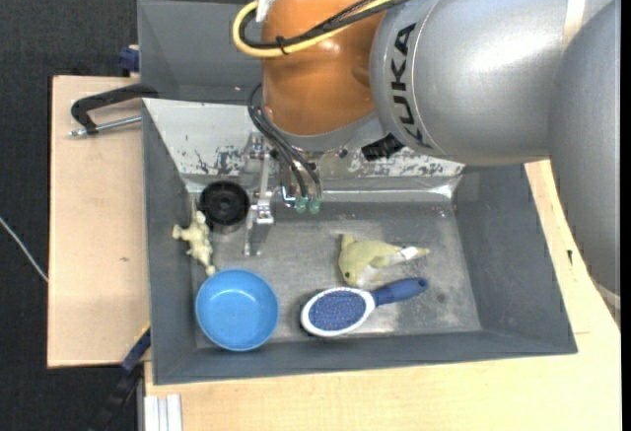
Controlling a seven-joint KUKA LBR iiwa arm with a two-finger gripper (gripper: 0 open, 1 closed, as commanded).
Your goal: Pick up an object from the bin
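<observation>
My gripper (255, 226) hangs below the orange cover, low over the left part of the bin floor. Just left of it lies a black round cap-like thing (224, 203), close to the gripper; I cannot tell whether they touch. A small cream toy figure (195, 241) lies a little further left and nearer the front. A blue bowl (237, 310) sits upright at the front left, clear of the gripper.
A blue-handled oval brush (351, 307) lies at the front middle, with a pale yellow-green soft toy (367, 259) just behind it. The large arm covers the bin's back right. Bare floor lies between the gripper and the soft toy.
</observation>
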